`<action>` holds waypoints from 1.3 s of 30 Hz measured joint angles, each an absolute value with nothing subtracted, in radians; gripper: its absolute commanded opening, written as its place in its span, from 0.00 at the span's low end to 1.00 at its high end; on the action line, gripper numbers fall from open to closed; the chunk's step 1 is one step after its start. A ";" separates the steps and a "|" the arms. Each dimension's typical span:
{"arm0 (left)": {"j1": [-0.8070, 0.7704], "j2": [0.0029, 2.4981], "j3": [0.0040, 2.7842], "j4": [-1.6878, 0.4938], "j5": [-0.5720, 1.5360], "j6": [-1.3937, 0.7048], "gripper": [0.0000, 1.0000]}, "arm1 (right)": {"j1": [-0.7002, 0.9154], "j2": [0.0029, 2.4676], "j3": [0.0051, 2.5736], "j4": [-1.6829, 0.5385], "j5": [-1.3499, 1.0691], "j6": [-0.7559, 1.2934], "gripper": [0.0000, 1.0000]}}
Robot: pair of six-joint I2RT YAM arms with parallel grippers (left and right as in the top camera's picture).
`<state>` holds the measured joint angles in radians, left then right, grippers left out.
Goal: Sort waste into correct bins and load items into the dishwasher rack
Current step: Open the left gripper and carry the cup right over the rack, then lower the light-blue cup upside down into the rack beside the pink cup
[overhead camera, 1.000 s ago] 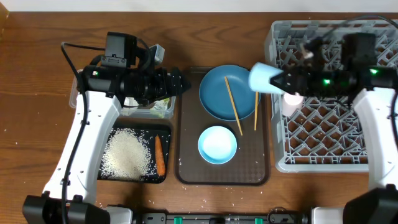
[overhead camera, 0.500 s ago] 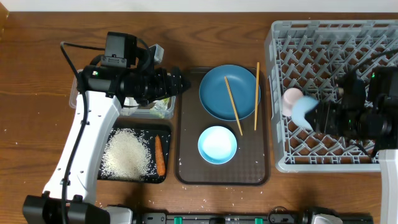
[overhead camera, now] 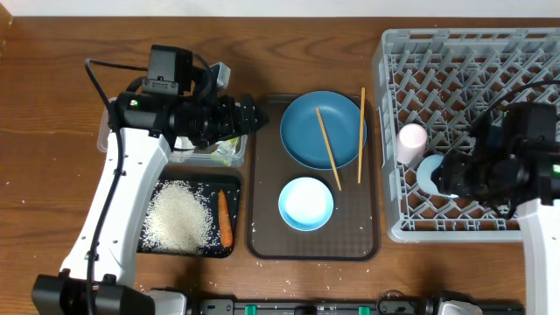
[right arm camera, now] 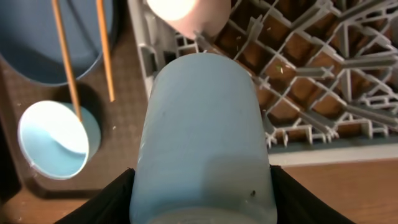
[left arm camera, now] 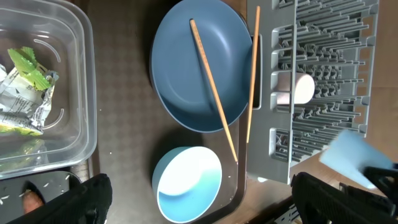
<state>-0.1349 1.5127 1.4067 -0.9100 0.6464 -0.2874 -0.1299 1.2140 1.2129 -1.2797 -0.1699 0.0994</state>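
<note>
Right gripper (right arm camera: 200, 202): fingers clamped on both sides of the light-blue cup (right arm camera: 202, 124), which projects forward from between them. The cup is over the front-left part of the grey dishwasher rack (overhead camera: 464, 52), its far end just beside the pale pink cup (overhead camera: 411, 142) in the rack. Contact with the pegs: cannot tell.

Left gripper (overhead camera: 252, 116): fingers spread wide, holding nothing, above the right edge of the clear tub (left arm camera: 78, 74). A green-and-white wrapper (left arm camera: 25, 93) lies in the tub.

Two chopsticks (overhead camera: 328, 149) rest across the dark-blue plate (overhead camera: 302, 131), apart from both grippers.
</note>
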 measured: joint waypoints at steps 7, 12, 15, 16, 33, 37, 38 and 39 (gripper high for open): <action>-0.135 1.513 1.407 -0.910 0.646 -0.287 0.94 | -0.130 1.218 1.067 -1.166 -0.164 0.100 0.41; -0.135 1.513 1.407 -0.910 0.646 -0.287 0.94 | -0.130 1.218 1.018 -1.118 -0.164 0.100 0.62; -0.135 1.513 1.407 -0.910 0.646 -0.287 0.95 | -0.130 1.218 1.015 -1.117 -0.165 0.106 0.77; -0.135 1.513 1.407 -0.910 0.647 -0.287 0.94 | -0.130 1.218 1.014 -1.117 -0.164 0.109 0.81; -0.135 1.513 1.407 -0.910 0.646 -0.287 0.94 | -0.126 1.218 1.019 -1.084 -0.243 0.111 0.73; -0.135 1.513 1.407 -0.910 0.646 -0.287 0.95 | -0.085 1.219 1.081 -1.081 -0.279 0.112 0.72; -0.135 1.513 1.407 -0.910 0.647 -0.287 0.95 | -0.068 1.219 1.098 -1.078 -0.283 0.115 0.73; -0.135 1.513 1.407 -0.910 0.646 -0.287 0.95 | -0.044 1.219 1.121 -1.070 -0.287 0.120 0.74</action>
<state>-0.1349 1.5127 1.4067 -0.9104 0.6464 -0.2874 -0.0441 1.2190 1.1206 -1.0702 -0.2867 0.1200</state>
